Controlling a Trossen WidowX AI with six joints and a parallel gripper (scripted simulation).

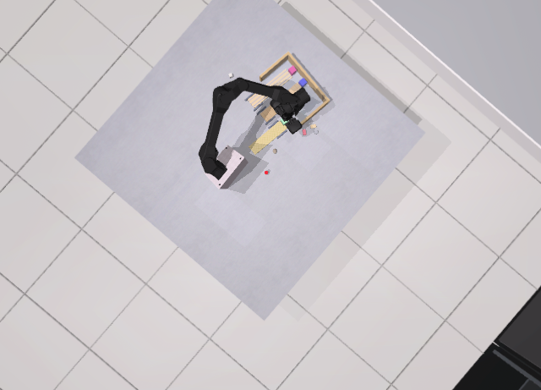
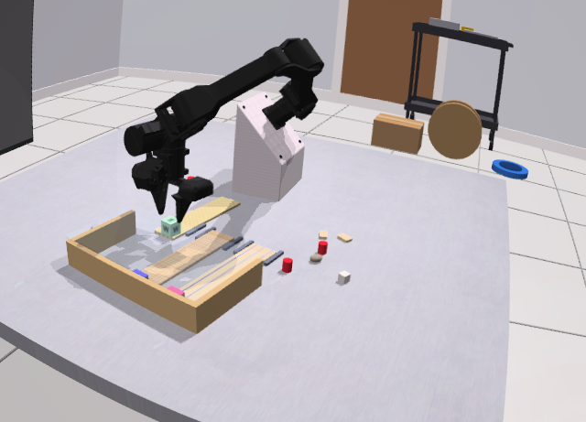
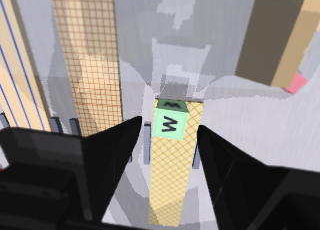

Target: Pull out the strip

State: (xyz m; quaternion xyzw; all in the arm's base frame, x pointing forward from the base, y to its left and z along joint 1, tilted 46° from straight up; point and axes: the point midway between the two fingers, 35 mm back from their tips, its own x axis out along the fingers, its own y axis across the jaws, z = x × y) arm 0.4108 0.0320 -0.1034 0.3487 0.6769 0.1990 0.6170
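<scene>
The mint cube marked W (image 1: 284, 122) (image 2: 170, 227) (image 3: 170, 127) sits on the far end of the yellow strip with a diagonal lattice pattern (image 1: 266, 137) (image 2: 212, 211) (image 3: 167, 190). The strip lies flat between two dark guides, its other end reaching toward the arm's base. My gripper (image 2: 170, 217) (image 3: 169, 125) is partly open and empty, pointing down, with its fingertips above the cube and one to either side of it. In the top view the arm hides the fingertips and most of the cube.
Beside it lie a square-grid strip (image 2: 189, 256) (image 3: 92, 50) and a lined strip (image 2: 255, 254) (image 3: 15, 65), with a blue cube (image 1: 303, 82) and a pink cube (image 1: 292, 69) at their far ends. A wooden wall (image 2: 118, 280) (image 3: 272, 35) surrounds three sides. Small loose objects lie outside.
</scene>
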